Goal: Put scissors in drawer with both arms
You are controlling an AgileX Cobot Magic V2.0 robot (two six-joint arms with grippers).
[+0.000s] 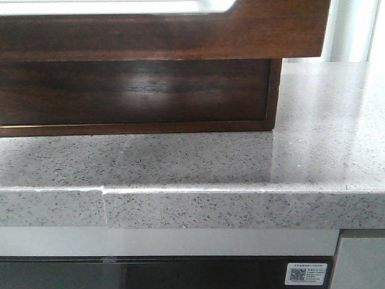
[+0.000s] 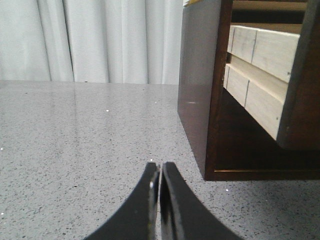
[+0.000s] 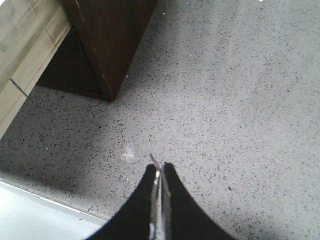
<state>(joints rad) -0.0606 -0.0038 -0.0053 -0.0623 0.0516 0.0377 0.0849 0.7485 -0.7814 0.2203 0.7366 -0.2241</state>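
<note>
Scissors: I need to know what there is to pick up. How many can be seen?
0. No scissors show in any view, only the speckled countertop, the pulled-out drawer and both shut grippers. Some may lie out of frame or inside the drawer.

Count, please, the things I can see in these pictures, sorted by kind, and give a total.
Drawer, pulled out, dark brown: 1
Wooden cabinet: 1
Speckled grey counter: 1
Grippers, both shut: 2, the left gripper and the right gripper
Scissors: 0 in view
Total: 5

speckled grey countertop (image 1: 325, 150), white curtain (image 2: 100, 40)
</note>
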